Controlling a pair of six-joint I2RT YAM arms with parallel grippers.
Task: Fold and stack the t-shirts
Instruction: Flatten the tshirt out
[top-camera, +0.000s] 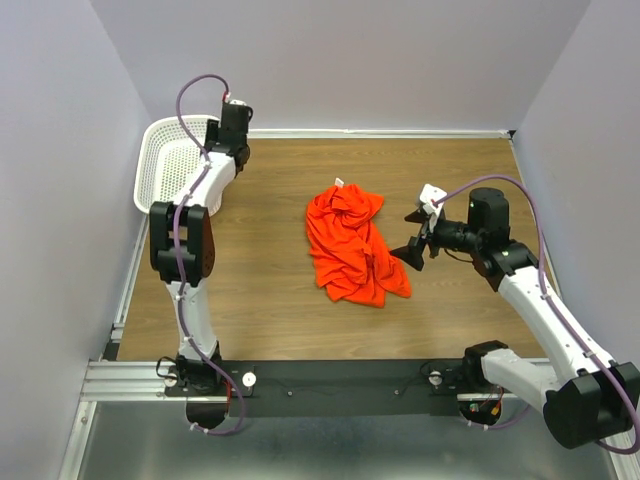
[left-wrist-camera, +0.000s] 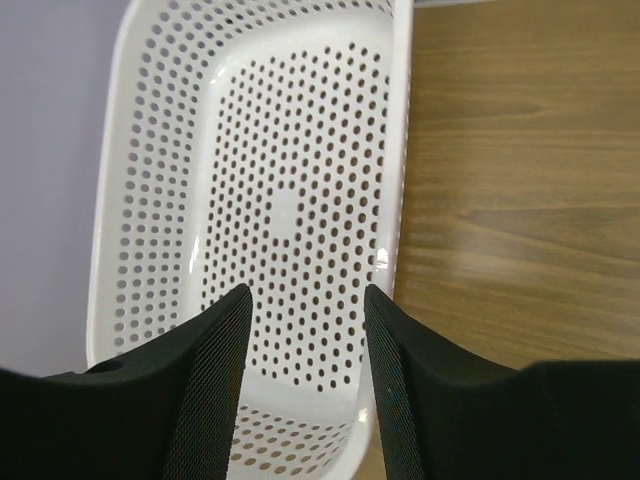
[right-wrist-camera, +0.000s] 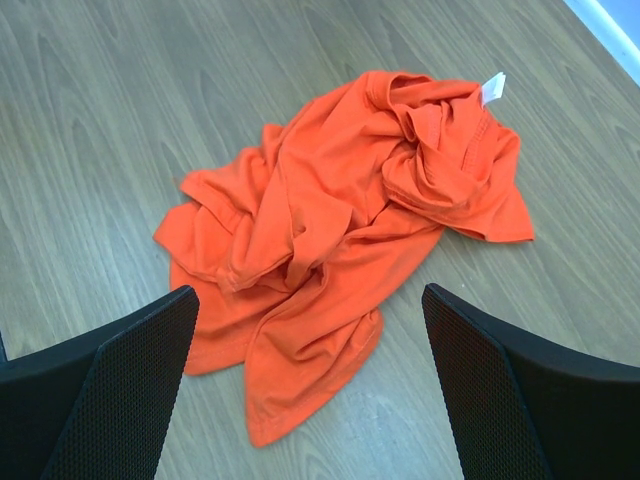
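Top external view: 1 crumpled orange-red t-shirt lies mid-frame on the table, soft, light, probably floppy, best pinched at a hem edge, while the right gripper gapes empty just right of it and the left gripper stands parted, empty, over the upper-left basket.

Plain bright orange-red on the t-shirt, with a small white tag. White all over the basket, patterned with even rows of round holes. Mid-brown wood grain on the table. Pale lilac on the walls. Black on left gripper and right gripper, with fine dotted mesh on the pads. White links and black joints on left arm and right arm. Purplish cables, possibly mauve-grey, hard to call.
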